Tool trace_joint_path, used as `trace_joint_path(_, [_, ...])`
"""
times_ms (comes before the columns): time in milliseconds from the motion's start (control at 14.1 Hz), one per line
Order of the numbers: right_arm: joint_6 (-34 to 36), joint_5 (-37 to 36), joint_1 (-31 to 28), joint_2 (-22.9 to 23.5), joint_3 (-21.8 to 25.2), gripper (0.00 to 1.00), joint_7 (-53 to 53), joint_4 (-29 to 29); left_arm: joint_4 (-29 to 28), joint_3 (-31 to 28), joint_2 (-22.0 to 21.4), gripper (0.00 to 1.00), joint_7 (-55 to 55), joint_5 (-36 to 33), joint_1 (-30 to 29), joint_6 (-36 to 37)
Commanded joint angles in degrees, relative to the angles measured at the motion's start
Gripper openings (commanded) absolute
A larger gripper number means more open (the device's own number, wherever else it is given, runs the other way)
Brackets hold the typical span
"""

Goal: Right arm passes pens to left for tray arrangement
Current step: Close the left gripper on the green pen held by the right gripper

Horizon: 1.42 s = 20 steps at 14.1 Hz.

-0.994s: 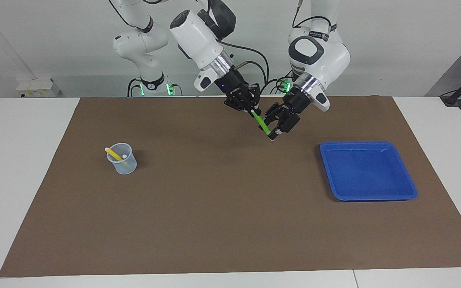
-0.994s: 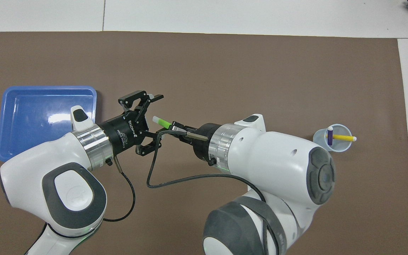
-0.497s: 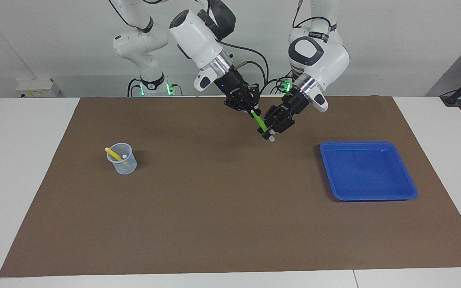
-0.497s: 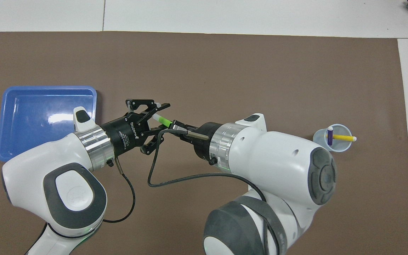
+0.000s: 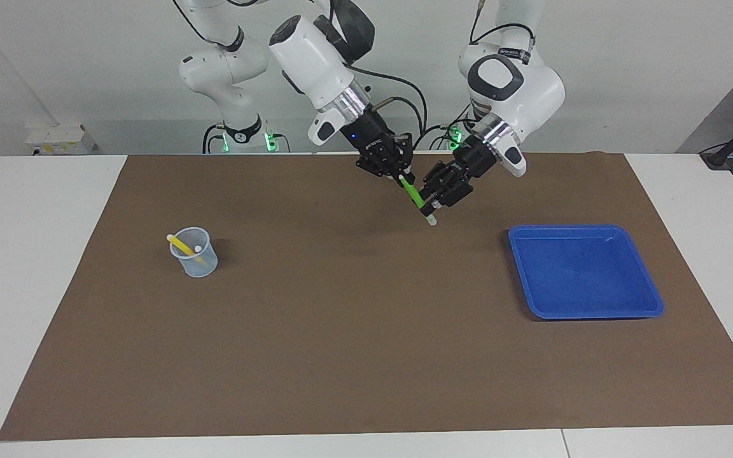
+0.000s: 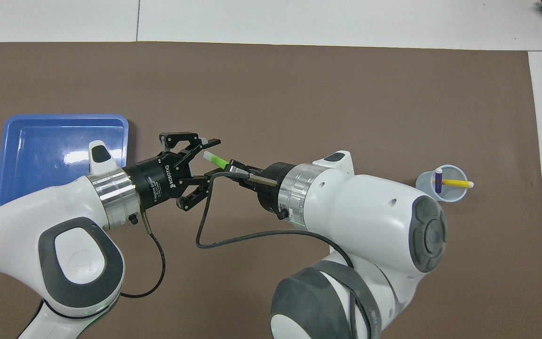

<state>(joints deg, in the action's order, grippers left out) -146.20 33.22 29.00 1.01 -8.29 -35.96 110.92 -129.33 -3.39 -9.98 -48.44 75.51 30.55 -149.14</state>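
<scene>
Right gripper [image 5: 398, 175] is closed on the green pen [image 5: 412, 194], clamped at the pen's upper end, in the air over the brown mat [image 5: 341, 350]. That spot is around 12 o'clock of the mat in the facing view, on the robots' edge. From the gripper the pen slants down toward 5 o'clock in that view, whitish tip lowest and clear of the mat. In the overhead view the same pen [image 6: 217, 161] sticks out of the right gripper [image 6: 233, 167] toward 10 o'clock.

Left gripper [image 5: 433, 200] is right at the pen's lower half. Overhead, the left gripper [image 6: 207, 160] has its fingers apart, one on each side of the whitish end, with a gap visible on both sides. So it is open around the pen, not clamped. Can't tell whether a finger touches the pen in the facing view.

Blue tray [image 5: 586, 315] sits on the mat toward the left arm's end of the desk [image 5: 35, 254], at 9 o'clock overhead [image 6: 64, 117]. No pens in it.

Translucent cup [image 5: 195, 264] is toward the right arm's end, at 3 o'clock overhead [image 6: 450, 195], well apart from both grippers. The yellow pen [image 6: 457, 182] leans across the cup's rim and the purple pen [image 6: 438, 181] stands in the cup beside it.
</scene>
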Motion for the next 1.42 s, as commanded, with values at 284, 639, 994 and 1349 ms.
trace_joint_path(284, [-0.84,1.58,0.00,-1.19,0.11,0.00,0.01,1.40,-1.89,-0.04,-2.06,0.39,-0.25,-1.33,-0.93,1.92])
trace_joint_path(639, [-0.76,1.58,-0.09,-1.19,0.11,0.00,0.10,1.40,-1.80,0.05,-1.97,0.59,-0.08,-1.33,-0.58,1.22])
trace_joint_path(994, [-0.85,1.58,-0.09,-1.19,0.11,0.00,0.01,1.40,-1.80,0.22,-1.80,0.59,-0.08,-1.33,-0.05,-0.53])
trace_joint_path(1349, [-0.85,1.58,-0.09,-1.19,0.11,0.00,0.01,1.40,-1.54,0.48,-1.18,0.59,-0.34,-1.33,0.04,-1.94])
